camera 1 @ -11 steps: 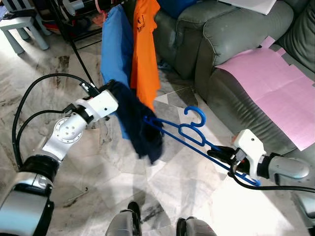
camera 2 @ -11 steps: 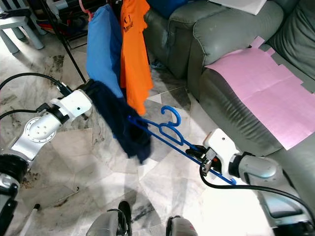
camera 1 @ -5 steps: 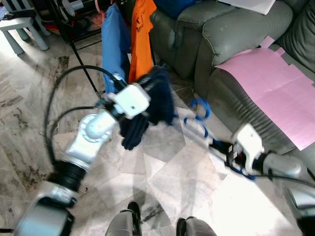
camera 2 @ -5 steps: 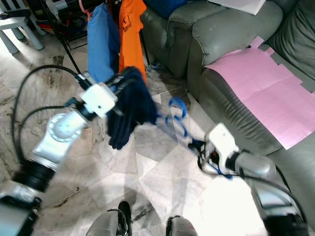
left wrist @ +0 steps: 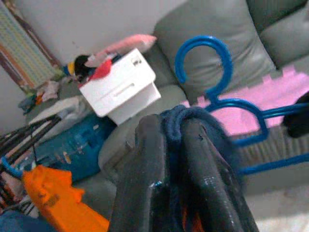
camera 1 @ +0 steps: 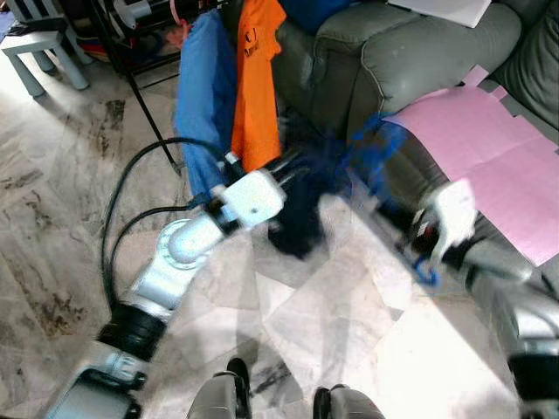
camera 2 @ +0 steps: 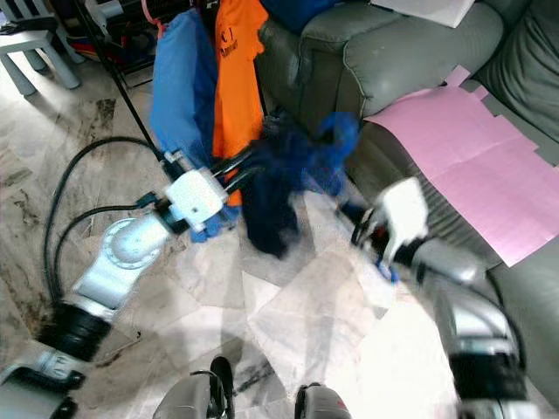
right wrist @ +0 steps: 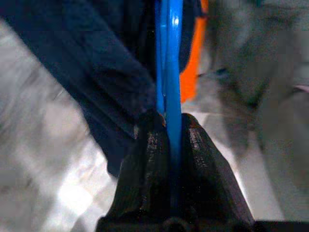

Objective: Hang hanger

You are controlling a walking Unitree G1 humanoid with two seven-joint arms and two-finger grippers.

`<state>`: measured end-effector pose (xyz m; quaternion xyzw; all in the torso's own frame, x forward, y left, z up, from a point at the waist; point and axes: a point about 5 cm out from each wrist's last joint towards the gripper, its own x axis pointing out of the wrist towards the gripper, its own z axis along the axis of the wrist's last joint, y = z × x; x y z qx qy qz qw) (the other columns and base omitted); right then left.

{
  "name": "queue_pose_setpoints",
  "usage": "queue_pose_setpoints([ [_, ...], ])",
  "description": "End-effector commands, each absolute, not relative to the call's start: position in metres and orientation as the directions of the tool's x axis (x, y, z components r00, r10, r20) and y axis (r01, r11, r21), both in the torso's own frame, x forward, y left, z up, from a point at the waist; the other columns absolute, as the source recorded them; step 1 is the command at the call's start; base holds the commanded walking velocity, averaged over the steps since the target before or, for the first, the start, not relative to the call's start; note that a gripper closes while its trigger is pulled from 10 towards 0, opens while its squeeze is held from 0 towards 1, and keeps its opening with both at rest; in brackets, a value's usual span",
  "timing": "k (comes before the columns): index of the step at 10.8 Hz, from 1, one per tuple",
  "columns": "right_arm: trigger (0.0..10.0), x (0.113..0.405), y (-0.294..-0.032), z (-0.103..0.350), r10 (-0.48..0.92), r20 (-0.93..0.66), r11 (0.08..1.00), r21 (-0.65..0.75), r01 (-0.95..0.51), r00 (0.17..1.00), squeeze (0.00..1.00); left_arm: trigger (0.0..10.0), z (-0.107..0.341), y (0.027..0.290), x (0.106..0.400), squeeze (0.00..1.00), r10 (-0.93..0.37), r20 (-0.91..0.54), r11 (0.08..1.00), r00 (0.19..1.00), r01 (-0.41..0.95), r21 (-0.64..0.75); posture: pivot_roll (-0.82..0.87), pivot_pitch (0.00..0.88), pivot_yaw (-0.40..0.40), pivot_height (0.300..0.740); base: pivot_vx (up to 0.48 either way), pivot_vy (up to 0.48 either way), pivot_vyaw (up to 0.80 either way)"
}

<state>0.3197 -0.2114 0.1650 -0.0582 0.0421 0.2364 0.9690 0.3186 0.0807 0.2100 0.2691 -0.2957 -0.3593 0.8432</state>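
Note:
A blue plastic hanger (camera 1: 377,153), blurred by motion, hangs in the air between my two arms in front of the sofa. A dark navy garment (camera 1: 300,212) droops from its left end. My left gripper (left wrist: 171,130) is shut on the navy garment (left wrist: 195,121) where it folds over the hanger, whose hook (left wrist: 203,53) curves just beyond. My right gripper (right wrist: 169,126) is shut on the hanger's thin blue bar (right wrist: 169,58) at its other end, beside the sofa's front. In the head view the right gripper (camera 1: 421,237) shows near the pink sheet.
A blue shirt (camera 1: 205,87) and an orange shirt (camera 1: 258,78) hang from a black rack (camera 1: 131,78) at the back left. A grey sofa (camera 1: 419,52) with a pink sheet (camera 1: 489,148) stands on the right. A white stool (camera 1: 35,52) is far left; marble floor lies below.
Both arms have swung the hanger and navy garment up and to the right, from low over the floor to beside the orange shirt and the sofa. The left arm has swung to the right.

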Motion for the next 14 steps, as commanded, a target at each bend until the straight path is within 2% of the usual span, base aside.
queue_pose_setpoints([
  [1,10.0,0.325,-0.22,0.175,0.379,-0.049,0.923,-0.045,-0.381,0.924,0.0,10.0,0.211,0.082,0.315,0.0,-0.77,0.31,0.591,0.558,0.439,0.677,-0.09,0.236,0.007,0.74,0.0,0.0,0.0],
  [2,10.0,0.335,-0.241,0.183,0.174,0.001,0.981,0.086,-0.173,0.985,0.0,10.0,0.207,0.083,0.313,0.0,-0.762,0.308,0.602,0.57,0.447,0.662,-0.09,0.24,0.007,0.74,0.0,0.0,0.0],
  [3,10.0,0.339,-0.253,0.187,0.067,0.017,0.988,0.14,-0.068,0.998,0.0,10.0,0.204,0.082,0.31,0.0,-0.762,0.303,0.604,0.572,0.461,0.65,-0.09,0.241,0.007,0.74,0.0,0.0,0.0],
  [4,10.0,0.344,-0.258,0.21,-0.028,0.103,0.985,0.174,0.009,0.994,0.0,10.0,0.194,0.076,0.302,0.0,-0.773,0.284,0.596,0.567,0.495,0.633,-0.09,0.242,0.009,0.74,0.0,0.0,0.0],
  [5,10.0,0.348,-0.254,0.228,-0.058,0.168,0.964,0.265,0.012,0.984,0.0,10.0,0.198,0.067,0.295,0.0,-0.753,0.336,0.644,0.566,0.529,0.552,-0.09,0.242,0.011,0.74,0.0,0.0,0.0],
  [6,10.0,0.351,-0.248,0.24,-0.073,0.201,0.935,0.355,-0.003,0.977,0.0,10.0,0.198,0.057,0.288,0.0,-0.751,0.356,0.656,0.556,0.564,0.501,-0.09,0.242,0.011,0.74,0.0,0.0,0.0],
  [7,10.0,0.355,-0.239,0.244,-0.074,0.199,0.873,0.486,-0.033,0.977,0.0,10.0,0.189,0.046,0.278,0.0,-0.794,0.325,0.602,0.515,0.586,0.543,-0.09,0.241,0.008,0.74,0.0,0.0,0.0],
  [9,10.0,0.36,-0.238,0.248,-0.111,0.19,0.785,0.618,-0.032,0.975,0.0,10.0,0.178,0.04,0.27,0.0,-0.81,0.28,0.576,0.515,0.61,0.544,-0.09,0.239,0.007,0.74,0.0,0.0,0.0],
  [10,10.0,0.357,-0.201,0.264,0.123,0.296,0.75,0.597,-0.284,0.947,0.0,10.0,0.166,0.04,0.267,0.0,-0.833,0.211,0.527,0.511,0.617,0.584,-0.09,0.239,0.007,0.74,0.0,0.0,0.0],
  [11,10.0,0.356,-0.191,0.269,0.132,0.304,0.748,0.594,-0.296,0.943,0.0,10.0,0.161,0.04,0.268,0.0,-0.831,0.194,0.526,0.521,0.627,0.574,-0.09,0.239,0.007,0.74,0.0,0.0,0.0],
  [13,10.0,0.366,-0.223,0.273,-0.14,0.254,0.692,0.716,-0.088,0.957,0.0,10.0,0.157,0.038,0.266,0.0,-0.835,0.172,0.515,0.522,0.636,0.575,-0.09,0.234,0.005,0.74,0.0,0.0,0.0],
  [14,10.0,0.366,-0.225,0.277,-0.137,0.281,0.801,0.595,-0.061,0.95,0.0,10.0,0.155,0.036,0.263,0.0,-0.839,0.168,0.51,0.517,0.642,0.573,-0.09,0.233,0.003,0.74,0.0,0.0,0.0],
])
